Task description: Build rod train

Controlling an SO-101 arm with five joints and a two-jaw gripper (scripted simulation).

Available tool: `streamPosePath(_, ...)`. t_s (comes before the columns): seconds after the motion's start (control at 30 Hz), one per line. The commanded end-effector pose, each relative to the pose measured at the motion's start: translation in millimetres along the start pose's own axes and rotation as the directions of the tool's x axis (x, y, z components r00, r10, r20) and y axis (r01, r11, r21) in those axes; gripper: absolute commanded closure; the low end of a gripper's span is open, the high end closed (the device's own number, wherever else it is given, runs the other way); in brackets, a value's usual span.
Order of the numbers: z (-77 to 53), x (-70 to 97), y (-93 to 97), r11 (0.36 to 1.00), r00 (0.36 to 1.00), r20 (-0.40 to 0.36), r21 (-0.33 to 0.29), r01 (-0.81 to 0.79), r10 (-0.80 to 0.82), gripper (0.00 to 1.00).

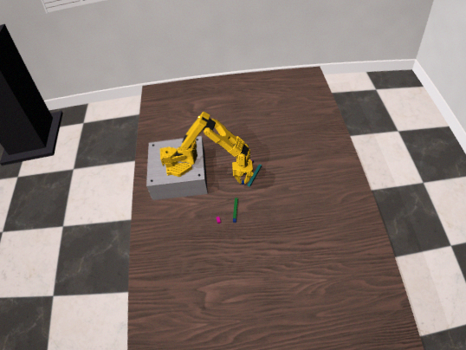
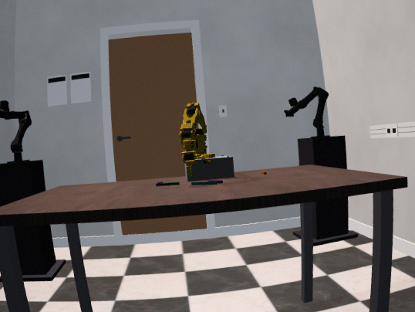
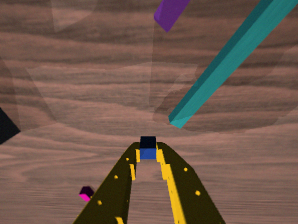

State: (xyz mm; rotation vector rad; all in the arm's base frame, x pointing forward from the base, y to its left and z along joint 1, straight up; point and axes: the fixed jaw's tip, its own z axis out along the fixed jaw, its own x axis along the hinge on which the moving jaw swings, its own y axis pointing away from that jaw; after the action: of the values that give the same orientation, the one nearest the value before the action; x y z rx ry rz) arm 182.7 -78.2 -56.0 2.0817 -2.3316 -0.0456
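My gripper (image 1: 242, 177) is shut on a small blue rod (image 3: 147, 148) and holds it low over the table, just left of the near end of the turquoise rod (image 1: 254, 175). In the wrist view the turquoise rod (image 3: 230, 60) runs diagonally ahead to the right, a purple rod (image 3: 170, 12) lies beyond it, and a magenta rod (image 3: 86, 193) lies at the lower left. A green rod (image 1: 235, 208) lies flat nearer the front, with another blue rod (image 1: 234, 220) at its near end. The magenta rod (image 1: 218, 219) lies to the left of that end.
The arm's grey base block (image 1: 176, 169) stands at the left of the table. A small orange rod (image 2: 264, 172) lies far off toward the table's far end. Black pedestals with other arms stand on the floor beyond the table.
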Motion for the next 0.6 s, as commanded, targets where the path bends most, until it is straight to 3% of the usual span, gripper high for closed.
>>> streamPosePath(0.0,-1.9,18.8,8.5,0.998,0.999,-0.003,0.023,-0.054,0.054,1.0)
streamPosePath(0.23,-1.2,33.8,21.0,0.994,0.994,-0.001,0.023,-0.109,0.109,1.0)
streamPosePath(0.53,-1.0,36.3,23.3,0.993,0.993,0.0,0.024,-0.119,0.119,1.0)
streamPosePath(0.57,-6.6,40.1,24.8,0.992,0.992,-0.008,0.044,-0.123,0.123,1.0)
